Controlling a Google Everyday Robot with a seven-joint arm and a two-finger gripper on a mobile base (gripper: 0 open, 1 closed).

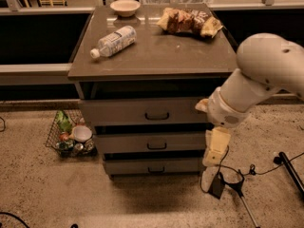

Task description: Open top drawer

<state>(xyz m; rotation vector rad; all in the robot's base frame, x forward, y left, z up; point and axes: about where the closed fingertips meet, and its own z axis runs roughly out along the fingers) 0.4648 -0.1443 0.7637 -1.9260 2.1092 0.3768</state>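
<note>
Grey top drawer (pixel 123 112), dark loop handle (pixel 157 116); pale cream tool (pixel 209 172) low, just right of grey cabinet (pixel 128 144); brown surface (pixel 161 51).
</note>
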